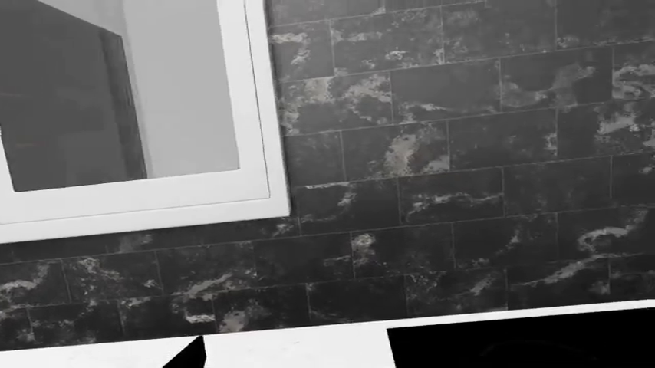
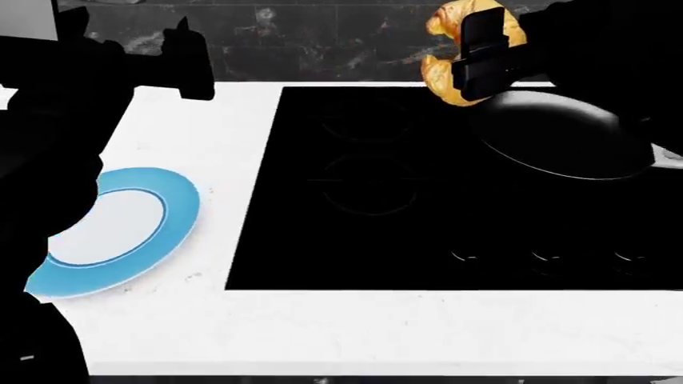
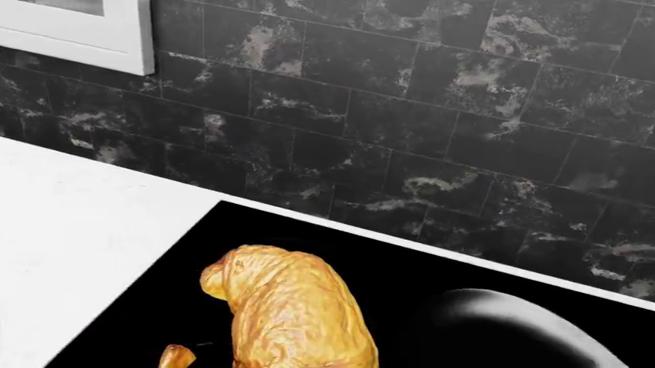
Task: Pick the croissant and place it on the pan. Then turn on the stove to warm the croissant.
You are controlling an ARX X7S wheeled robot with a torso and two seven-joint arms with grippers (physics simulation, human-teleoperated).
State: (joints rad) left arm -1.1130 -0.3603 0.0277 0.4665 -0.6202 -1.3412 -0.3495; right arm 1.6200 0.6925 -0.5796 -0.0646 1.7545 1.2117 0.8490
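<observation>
The croissant [image 2: 461,56] is pinched in the right hand [image 2: 485,52] and held in the air above the far edge of the stove [image 2: 363,232], just beside the rim of the pan [image 2: 561,132]; it is not yet on the pan. In the right wrist view the croissant [image 3: 291,314] is seen over the black glass, the pan [image 3: 511,330] next to it. The pan is set on the stove's middle burner. The left hand [image 2: 192,60] is raised over the white desk [image 2: 353,332]; its state cannot be told. A blue-rimmed plate [image 2: 117,228] lies on the desk left of the stove. Dark marbled wall tiles [image 1: 461,153] and a white window frame [image 1: 256,115] are seen behind.
</observation>
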